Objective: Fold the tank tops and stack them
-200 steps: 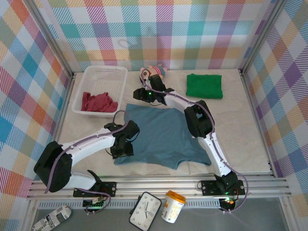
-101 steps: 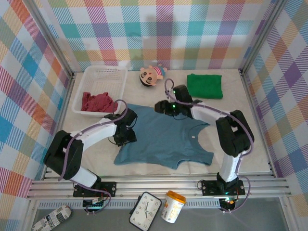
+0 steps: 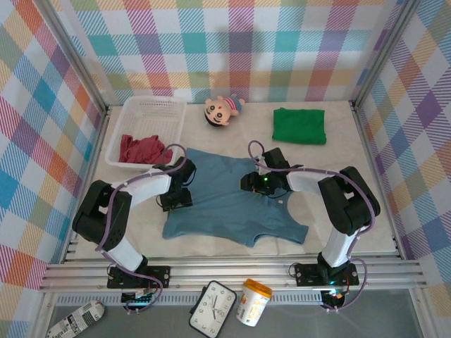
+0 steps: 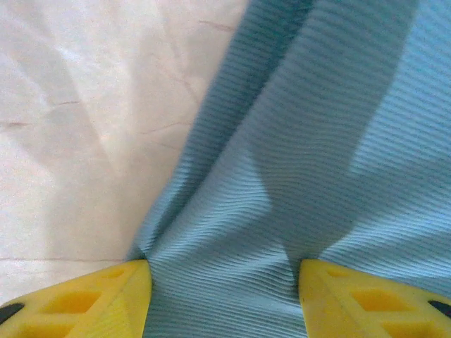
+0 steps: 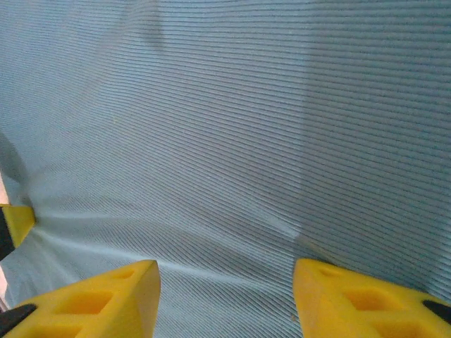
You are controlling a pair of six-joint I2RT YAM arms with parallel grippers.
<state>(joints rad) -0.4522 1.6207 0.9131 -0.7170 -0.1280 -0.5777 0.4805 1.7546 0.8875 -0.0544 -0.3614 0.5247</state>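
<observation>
The dusty blue-grey tank top (image 3: 222, 211) lies spread on the table's middle, straps toward the right. My left gripper (image 3: 179, 196) rests on its left edge, open; its yellow fingers (image 4: 106, 299) press on puckered ribbed cloth (image 4: 303, 162) beside bare table. My right gripper (image 3: 254, 184) sits on the top's right half, open, with its fingers (image 5: 106, 299) down on the flat cloth (image 5: 232, 127). The bright green tank top (image 3: 299, 126) lies folded at the far right. The dark red tank top (image 3: 143, 149) lies crumpled in the basket.
A white mesh basket (image 3: 151, 105) stands at the far left. A big-headed doll (image 3: 222, 110) lies at the far middle. Checked walls close the table on three sides. A clock (image 3: 213, 308) and a cup (image 3: 252, 301) sit below the front rail.
My right gripper came from the far edge by the doll toward me onto the blue-grey top's middle. My left gripper shifted up the top's left edge. The top's outline changed slightly.
</observation>
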